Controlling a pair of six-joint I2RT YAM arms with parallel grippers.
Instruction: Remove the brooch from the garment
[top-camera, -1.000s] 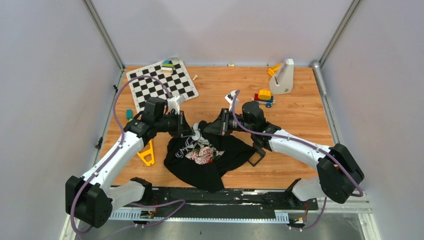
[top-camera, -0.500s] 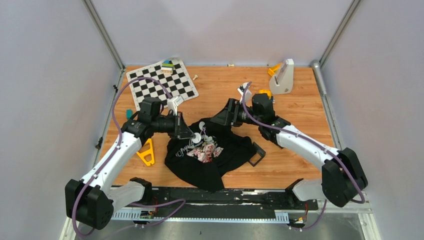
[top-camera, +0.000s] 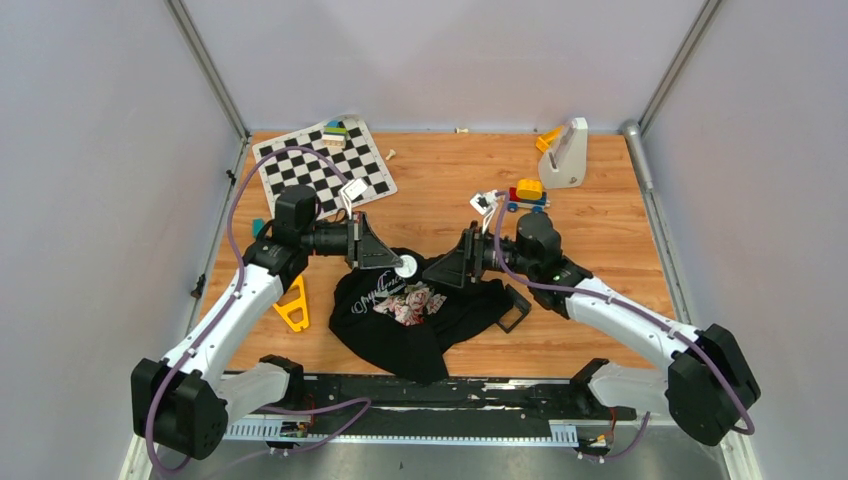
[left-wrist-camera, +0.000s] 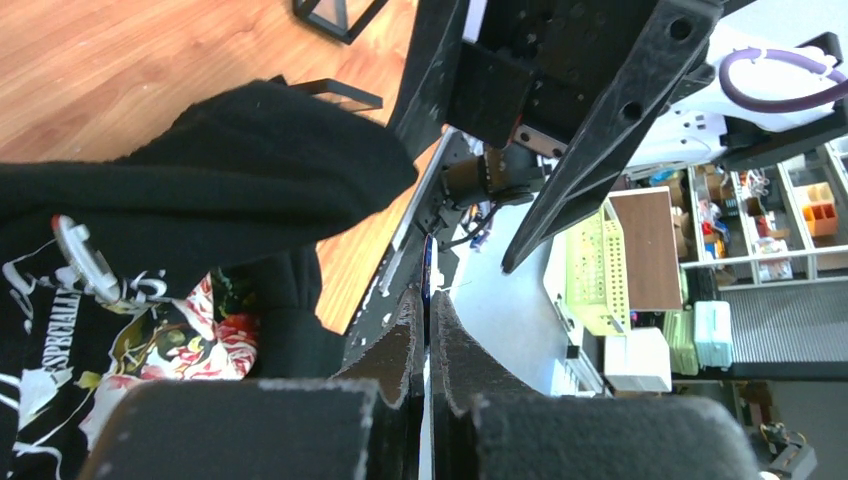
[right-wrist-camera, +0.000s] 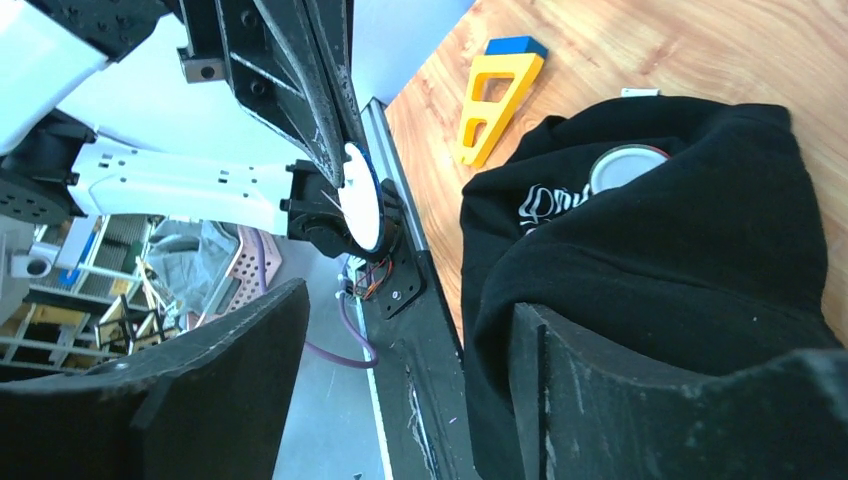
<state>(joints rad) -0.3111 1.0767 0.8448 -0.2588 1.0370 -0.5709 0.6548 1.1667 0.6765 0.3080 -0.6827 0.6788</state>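
Note:
A black shirt (top-camera: 410, 325) with a floral print lies crumpled on the table's near middle. My left gripper (top-camera: 398, 265) is shut on the brooch (top-camera: 406, 266), a thin round disc held high above the shirt. The right wrist view shows the brooch's (right-wrist-camera: 360, 195) white face and blue rim. In the left wrist view only the brooch's blue edge (left-wrist-camera: 427, 282) pokes out past the left gripper (left-wrist-camera: 427, 300). My right gripper (top-camera: 432, 274) faces it, open, with a shirt fold (right-wrist-camera: 680, 250) beside one finger (right-wrist-camera: 560, 400). Another round silvery disc (right-wrist-camera: 625, 165) rests on the cloth.
A yellow triangular tool (top-camera: 294, 308) lies left of the shirt, a black square frame (top-camera: 515, 310) right of it. A checkerboard (top-camera: 320, 165) sits at the back left. Toy blocks (top-camera: 527, 193) and a white stand (top-camera: 567, 152) are at the back right.
The right gripper opened and rose slightly, still facing the left gripper. The left gripper stayed shut, and the disc in it has shifted slightly right.

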